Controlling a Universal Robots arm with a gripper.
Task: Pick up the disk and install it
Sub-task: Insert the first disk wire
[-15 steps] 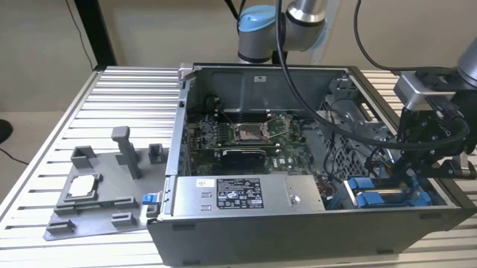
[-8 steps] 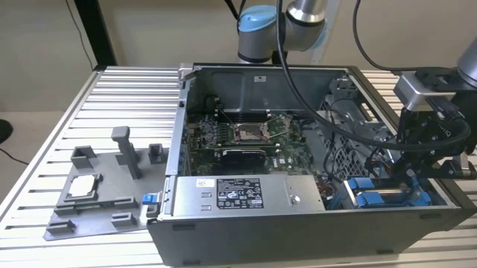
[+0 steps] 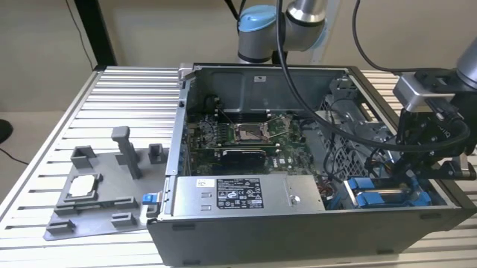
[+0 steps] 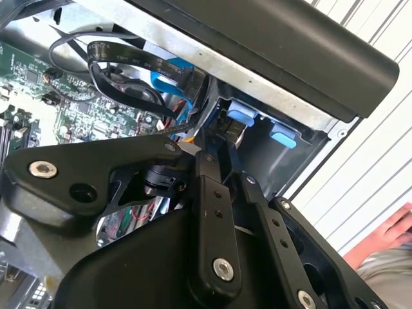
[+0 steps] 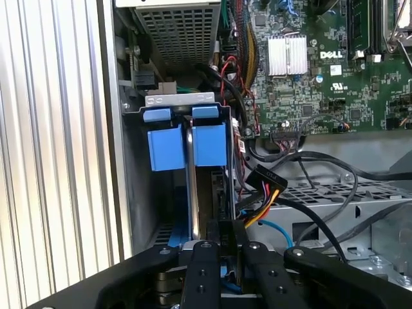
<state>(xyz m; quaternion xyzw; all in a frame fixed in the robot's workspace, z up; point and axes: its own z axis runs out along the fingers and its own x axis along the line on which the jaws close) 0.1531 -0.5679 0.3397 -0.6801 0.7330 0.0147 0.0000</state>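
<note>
The disk (image 5: 209,145) stands on edge in the drive bay at the computer case's front corner, its blue carrier next to a second blue carrier (image 5: 168,148). My gripper (image 5: 226,235) hangs over the bay, its black fingers (image 5: 205,270) drawn close together on the disk's upper edge. In the second wrist view the gripper (image 4: 222,138) reaches down to the disk's blue tab (image 4: 241,116). In the exterior view the gripper (image 3: 408,181) is at the case's right side, just above the blue carriers (image 3: 399,196).
The open case (image 3: 298,234) holds a motherboard (image 3: 246,134), a power supply (image 3: 246,192) and loose cables (image 5: 277,187) beside the bay. A grey fixture (image 3: 97,195) with a small silvery chip (image 3: 82,187) lies on the slatted table. A person's hand (image 4: 386,232) rests outside the case.
</note>
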